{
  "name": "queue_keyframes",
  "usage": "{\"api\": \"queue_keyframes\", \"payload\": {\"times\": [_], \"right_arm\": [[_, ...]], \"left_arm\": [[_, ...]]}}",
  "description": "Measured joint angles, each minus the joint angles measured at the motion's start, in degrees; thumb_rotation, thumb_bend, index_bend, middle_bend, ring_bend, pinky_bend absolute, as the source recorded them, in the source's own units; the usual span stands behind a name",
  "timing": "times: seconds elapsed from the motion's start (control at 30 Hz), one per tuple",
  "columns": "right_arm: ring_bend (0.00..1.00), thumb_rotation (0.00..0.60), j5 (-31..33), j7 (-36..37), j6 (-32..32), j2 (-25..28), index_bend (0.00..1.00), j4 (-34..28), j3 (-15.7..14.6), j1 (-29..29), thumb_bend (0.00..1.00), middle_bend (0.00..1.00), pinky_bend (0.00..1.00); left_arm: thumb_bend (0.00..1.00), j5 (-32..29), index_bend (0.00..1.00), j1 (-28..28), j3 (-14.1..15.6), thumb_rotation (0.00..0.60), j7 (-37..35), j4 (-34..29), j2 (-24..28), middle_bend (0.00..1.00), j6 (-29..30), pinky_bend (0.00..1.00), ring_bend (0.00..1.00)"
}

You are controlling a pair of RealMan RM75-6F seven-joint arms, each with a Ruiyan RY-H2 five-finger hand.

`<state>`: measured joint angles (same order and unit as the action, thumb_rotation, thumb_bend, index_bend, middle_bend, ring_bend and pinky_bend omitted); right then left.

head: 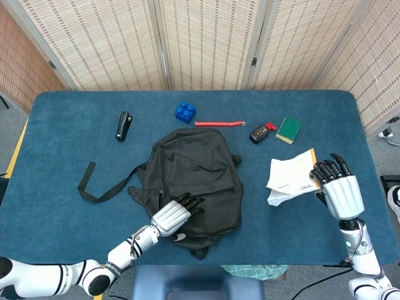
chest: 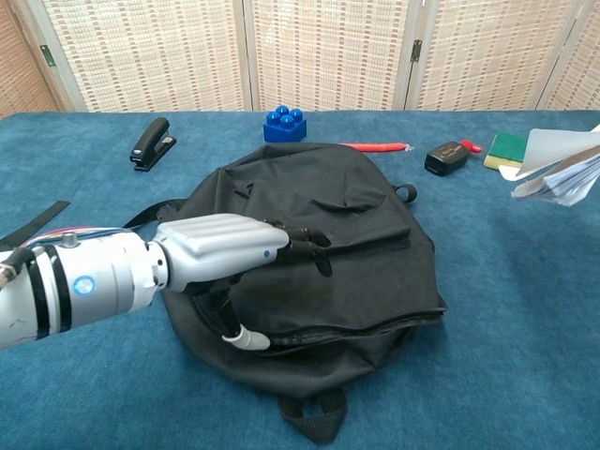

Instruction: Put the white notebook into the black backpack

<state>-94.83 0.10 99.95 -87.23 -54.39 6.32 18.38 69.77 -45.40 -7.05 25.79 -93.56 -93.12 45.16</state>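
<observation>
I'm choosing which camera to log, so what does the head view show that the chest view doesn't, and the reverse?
Only the head view shows the right hand holding the white notebook, and the full loose black strap. Only the chest view shows the gap along the black backpack's lower edge, near the left hand's thumb. Both share the left hand over the backpack, the black stapler, blue toy brick, red pen and green sponge.
</observation>
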Motion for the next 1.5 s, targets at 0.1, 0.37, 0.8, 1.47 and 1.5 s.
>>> {"api": "queue_keyframes", "payload": {"times": [0.1,0.37,0.8,1.47,1.5], "right_arm": [[0.39,0.6,0.04,0.23,-0.13,-0.13,0.88,0.21,0.05,-0.02,0.43,0.49,0.25],[0.39,0.6,0.02,0.94,-0.21,-0.57,0.88,0.92,0.01,-0.2,0.43,0.49,0.25],[0.39,0.6,-1.89,2.28,3.99,0.48,0.88,-1.88,0.48,-0.42,0.43,0.49,0.26],[0.42,0.6,-14.58,2.57,6.43,8.24,0.89,-26.98,-1.44,1.82,0.43,0.51,0.33],[0.42,0.6,-15.04,2.46,5.44,8.18,0.89,-27.7,-1.62,2.3,0.43,0.51,0.33]], "left_arm": [[0.3,-1.11,0.29,-0.2,-0.3,0.6,-1.07,0.77,-0.78,0.12,0.45,0.0,0.13],[0.45,-1.76,0.45,0.09,-0.77,0.6,-3.88,2.84,-2.4,0.22,3.46,0.0,0.21],[0.61,-1.82,0.6,0.67,-4.44,0.6,-13.89,5.84,-4.67,0.35,6.07,0.05,0.32],[0.62,-33.61,0.57,-11.27,-21.96,0.6,-17.95,11.31,1.07,0.35,-1.01,0.06,0.32],[0.62,-35.23,0.57,-12.0,-22.24,0.6,-17.66,11.78,1.25,0.35,-1.21,0.06,0.32]]}}
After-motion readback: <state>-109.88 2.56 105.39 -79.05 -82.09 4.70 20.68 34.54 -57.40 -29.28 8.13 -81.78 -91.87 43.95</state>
